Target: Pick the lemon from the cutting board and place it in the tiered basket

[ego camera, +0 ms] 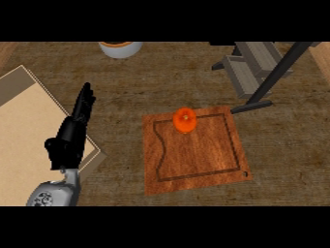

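Though mottled, brown counter [293, 160] (board [196, 156] atop)

Kitchen: brown counter [296, 155], wooden cutting board [196, 157] bearing orange fruit [185, 119], tiered basket [257, 65] (grey, dark pole) behind, white cup [120, 49] at far edge.

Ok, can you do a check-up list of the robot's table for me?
Surface: brown speckled counter.
Job's things: orange-coloured round fruit on the wooden cutting board, near its far edge; grey tiered basket beyond the board's far right corner.
Clutter: white cup at the far edge, partly cut off; tan mat at left.
Hands: left hand open, fingers straight, at the mat's edge, holding nothing; right hand not in view.
Cables: nothing seen.
Surroundings: nothing seen.
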Controlling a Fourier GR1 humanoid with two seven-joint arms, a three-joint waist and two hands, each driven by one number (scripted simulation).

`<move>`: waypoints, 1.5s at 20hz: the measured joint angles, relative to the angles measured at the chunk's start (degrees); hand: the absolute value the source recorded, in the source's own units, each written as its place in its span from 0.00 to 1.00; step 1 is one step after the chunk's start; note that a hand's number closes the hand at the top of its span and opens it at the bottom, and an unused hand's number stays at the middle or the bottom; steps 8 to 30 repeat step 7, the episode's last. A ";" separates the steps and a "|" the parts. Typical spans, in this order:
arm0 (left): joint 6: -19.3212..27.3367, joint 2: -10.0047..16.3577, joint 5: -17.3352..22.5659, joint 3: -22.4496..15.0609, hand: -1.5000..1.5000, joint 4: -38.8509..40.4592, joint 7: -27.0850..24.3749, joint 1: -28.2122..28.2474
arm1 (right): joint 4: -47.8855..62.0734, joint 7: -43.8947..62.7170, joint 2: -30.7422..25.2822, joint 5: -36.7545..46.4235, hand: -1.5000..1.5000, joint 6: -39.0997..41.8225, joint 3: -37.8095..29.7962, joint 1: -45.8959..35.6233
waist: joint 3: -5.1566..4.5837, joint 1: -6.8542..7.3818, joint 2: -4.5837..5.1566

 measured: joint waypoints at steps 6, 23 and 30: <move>0.40 0.05 0.00 0.57 0.50 0.00 -0.32 0.61 | -3.55 -3.94 -8.34 -8.11 0.00 7.45 -9.82 10.59 | 0.04 -1.06 -0.23; 0.63 -0.14 -0.18 0.49 0.50 0.23 -0.68 0.71 | -3.82 -4.09 -10.06 -9.56 0.00 9.29 -11.57 11.93 | 0.06 -1.19 -0.23; 0.63 -0.14 -0.18 0.49 0.50 0.23 -0.68 0.71 | -3.82 -4.09 -10.06 -9.56 0.00 9.29 -11.57 11.93 | 0.06 -1.19 -0.23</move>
